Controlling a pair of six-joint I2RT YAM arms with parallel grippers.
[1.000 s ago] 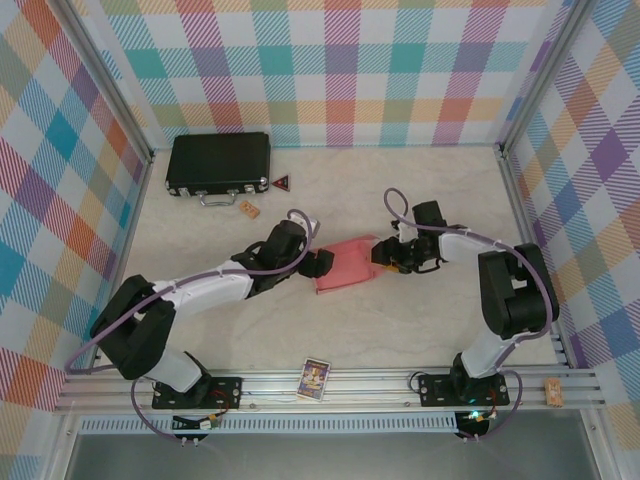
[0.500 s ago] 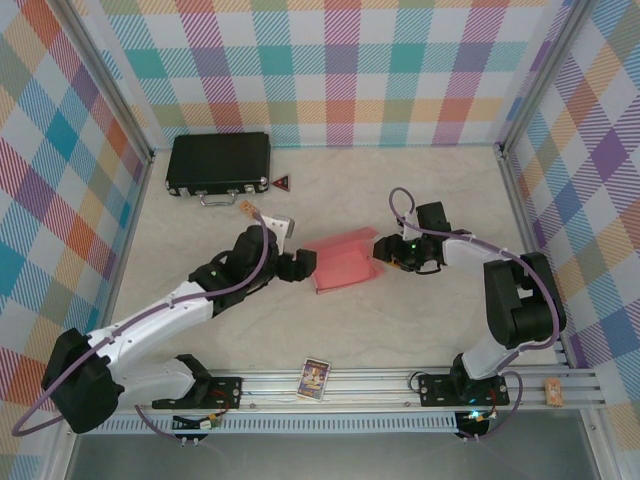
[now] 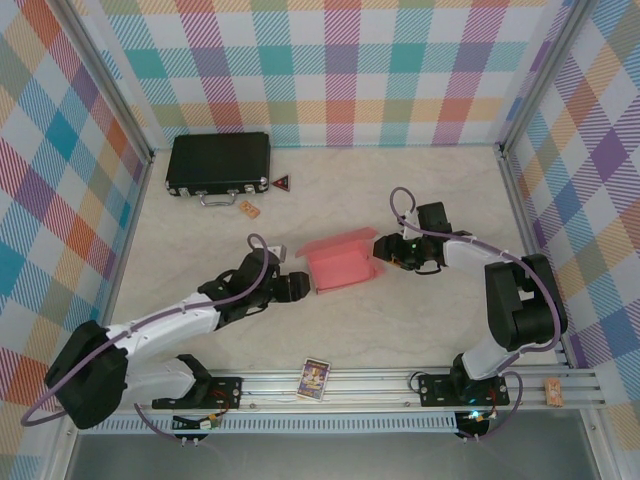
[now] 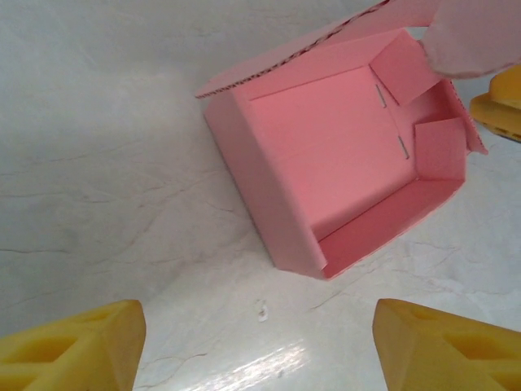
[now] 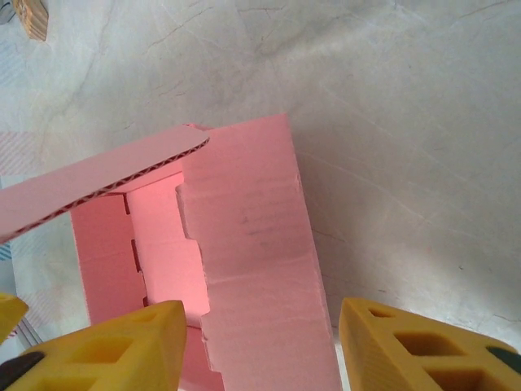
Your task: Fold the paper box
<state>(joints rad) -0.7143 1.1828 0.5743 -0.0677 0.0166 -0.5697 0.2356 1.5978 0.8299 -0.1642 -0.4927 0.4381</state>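
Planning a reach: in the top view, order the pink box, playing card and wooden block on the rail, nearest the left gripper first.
1. Pink box, beside the left gripper.
2. Playing card, front rail, middle.
3. Wooden block, front rail, far right.

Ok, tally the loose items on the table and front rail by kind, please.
Salmon-pink card box: 1
Black latched hard case: 1
Small tan wooden blocks: 2
Small red triangular piece: 1
Printed picture card: 1
Total: 6
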